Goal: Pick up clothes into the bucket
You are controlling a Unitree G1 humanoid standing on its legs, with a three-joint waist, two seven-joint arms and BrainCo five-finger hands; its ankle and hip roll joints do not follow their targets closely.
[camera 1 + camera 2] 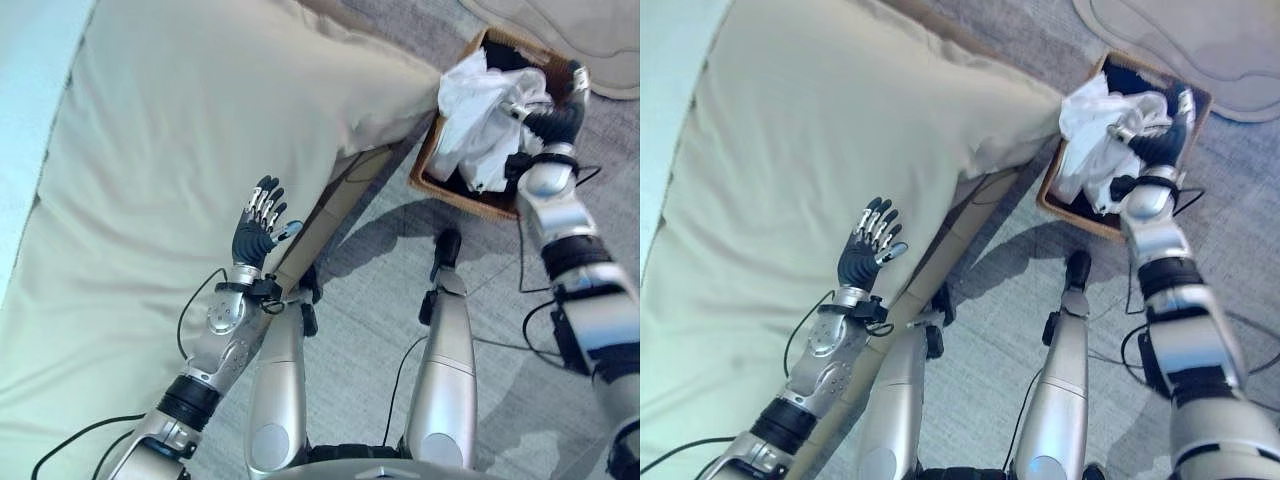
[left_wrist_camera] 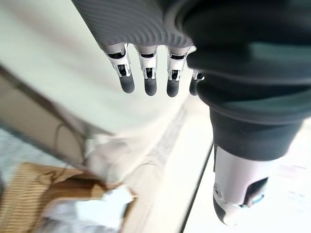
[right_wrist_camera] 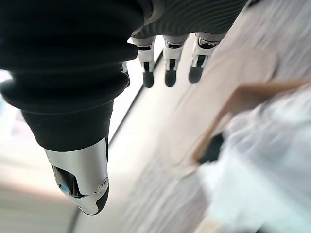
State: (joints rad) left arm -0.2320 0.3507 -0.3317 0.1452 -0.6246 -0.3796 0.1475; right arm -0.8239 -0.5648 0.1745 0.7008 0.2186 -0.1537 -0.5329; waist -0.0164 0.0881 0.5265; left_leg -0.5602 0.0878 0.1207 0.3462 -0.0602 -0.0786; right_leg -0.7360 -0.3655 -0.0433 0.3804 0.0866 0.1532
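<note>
A crumpled white garment (image 1: 478,120) lies heaped in a brown woven basket (image 1: 428,178) on the floor, with some dark cloth under it. My right hand (image 1: 556,112) hovers over the basket's far right side, just beside the white garment. Its fingers (image 3: 167,68) are straight and hold nothing, and the garment (image 3: 272,165) and basket rim (image 3: 252,94) show past them. My left hand (image 1: 258,225) is raised over the near edge of the bed, with its fingers (image 2: 146,77) spread and empty.
A large cream duvet (image 1: 200,130) covers the bed at the left, its corner reaching almost to the basket. A pale rug (image 1: 590,30) lies beyond the basket. Grey carpet (image 1: 380,260) runs between the bed's wooden side and the basket.
</note>
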